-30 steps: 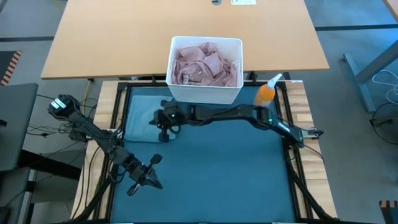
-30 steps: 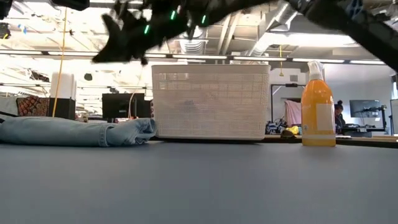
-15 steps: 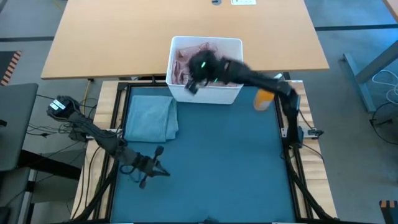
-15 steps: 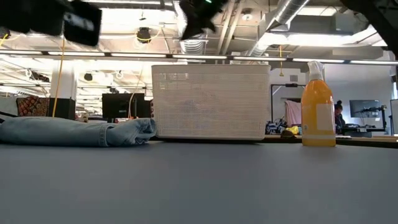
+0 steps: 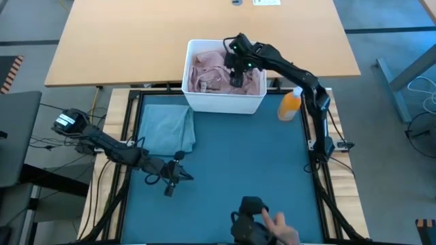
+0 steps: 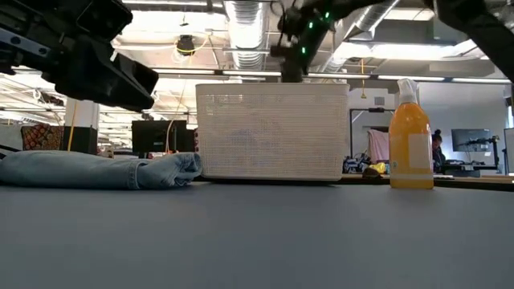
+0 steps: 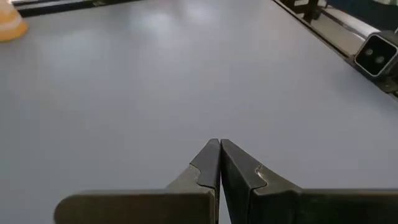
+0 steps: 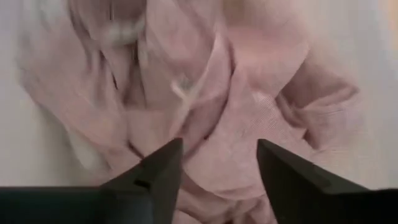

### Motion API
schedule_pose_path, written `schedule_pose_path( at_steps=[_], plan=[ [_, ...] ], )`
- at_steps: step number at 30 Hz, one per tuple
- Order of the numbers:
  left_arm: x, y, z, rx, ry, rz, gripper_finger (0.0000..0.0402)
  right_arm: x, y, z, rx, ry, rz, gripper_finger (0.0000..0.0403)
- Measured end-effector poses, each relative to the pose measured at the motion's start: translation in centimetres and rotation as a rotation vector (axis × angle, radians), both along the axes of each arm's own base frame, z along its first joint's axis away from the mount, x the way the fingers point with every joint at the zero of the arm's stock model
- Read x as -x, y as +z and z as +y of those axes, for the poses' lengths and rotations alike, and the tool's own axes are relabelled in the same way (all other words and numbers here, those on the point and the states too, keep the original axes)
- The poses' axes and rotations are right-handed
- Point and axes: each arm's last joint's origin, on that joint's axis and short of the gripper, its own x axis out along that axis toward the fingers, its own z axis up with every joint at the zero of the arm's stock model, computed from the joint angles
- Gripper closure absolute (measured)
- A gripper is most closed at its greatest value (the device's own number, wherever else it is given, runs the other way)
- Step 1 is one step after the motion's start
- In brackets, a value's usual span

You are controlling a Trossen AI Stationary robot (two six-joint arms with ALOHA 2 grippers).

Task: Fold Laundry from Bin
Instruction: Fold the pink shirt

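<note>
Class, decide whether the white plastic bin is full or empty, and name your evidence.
Not empty: crumpled pink cloth lies inside the white rectangular plastic bin in the high view, and the open right gripper hangs directly over it.

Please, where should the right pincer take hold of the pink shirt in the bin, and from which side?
Probably from straight above: the bin's walls block every side. The pink shirt lies crumpled, so a raised fold near its middle suits best. The right pincer hangs open just over it.
</note>
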Motion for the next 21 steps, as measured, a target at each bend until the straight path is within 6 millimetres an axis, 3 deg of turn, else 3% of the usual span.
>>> schedule_pose_path(
  at_steps=[4, 14, 16, 18, 21],
  plan=[
    [-0.2, 0.0, 0.4, 0.010, -0.001, 0.001, 0.0401, -0.8, -2.0, -1.9, 0.102, 0.056, 0.104, 0.0145],
    [-0.3, 0.0, 0.9, 0.003, 0.010, 0.007, 0.0401, -2.7, -6.4, -6.6, 0.289, -0.014, 0.182, 0.0156],
    [-0.3, -0.1, 0.8, 0.000, 0.002, 0.012, 0.0401, -2.8, -7.3, -6.8, 0.291, -0.025, 0.235, 0.0194],
    [-0.3, -0.1, 0.8, -0.015, -0.004, 0.013, 0.0401, -2.8, -7.4, -6.6, 0.295, -0.020, 0.260, 0.0260],
    [-0.3, -0.1, 0.8, -0.034, -0.012, 0.007, 0.0401, -2.6, -5.6, -6.0, 0.359, -0.034, 0.260, 0.0371]
  ],
)
